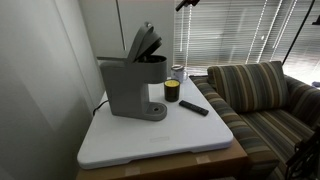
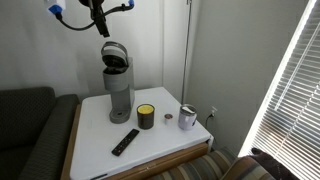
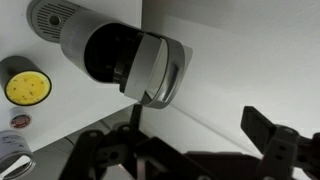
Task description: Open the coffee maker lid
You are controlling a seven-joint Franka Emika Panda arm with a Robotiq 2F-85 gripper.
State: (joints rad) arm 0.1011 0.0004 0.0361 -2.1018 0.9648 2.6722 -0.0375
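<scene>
The grey coffee maker [image 1: 128,88] stands at the back of the white table in both exterior views [image 2: 119,92]. Its lid [image 1: 143,42] is tilted up and back, and the dark brew chamber under it shows. In the wrist view I look down on the machine [image 3: 80,35] and its raised lid [image 3: 160,70]. My gripper [image 3: 192,112] is open and empty, with both fingers apart against the pale wall. It hangs well above the machine in an exterior view [image 2: 100,22], touching nothing.
A yellow-and-black cup [image 1: 172,91] stands just in front of the machine. A black remote [image 2: 125,142] lies nearer the table's front edge. A metal cup [image 2: 188,118] and a small round cap [image 2: 168,119] sit beside them. A striped couch [image 1: 265,100] adjoins the table.
</scene>
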